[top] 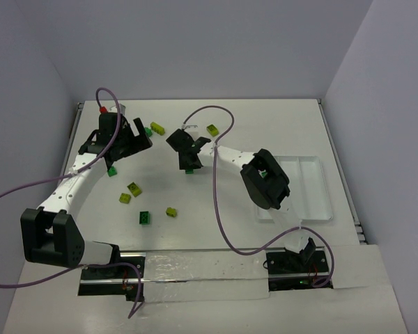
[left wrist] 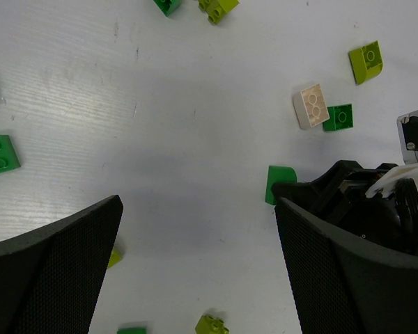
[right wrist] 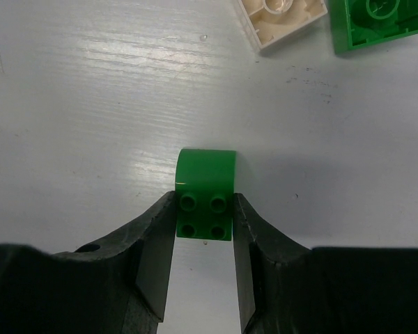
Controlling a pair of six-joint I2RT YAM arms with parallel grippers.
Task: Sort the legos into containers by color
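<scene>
My right gripper [right wrist: 204,209] is shut on a dark green lego [right wrist: 205,191] that rests on the white table, one finger pressed to each of its sides. In the top view this gripper [top: 189,164] stands mid-table over that lego [top: 189,170]. A pale peach lego [right wrist: 282,21] and another dark green one [right wrist: 380,24] lie just beyond it. My left gripper [left wrist: 198,202] hangs open over bare table, at the back left [top: 136,137]. Several yellow-green and dark green legos [top: 134,188] are scattered between the arms. The containers [top: 310,184], one white divided tray, sit at the right.
From the left wrist I see the right gripper's black body [left wrist: 362,209] close beside my right finger, plus the peach lego [left wrist: 311,106] and a yellow-green one [left wrist: 366,61]. Purple cables loop over the table. Walls close the back and both sides.
</scene>
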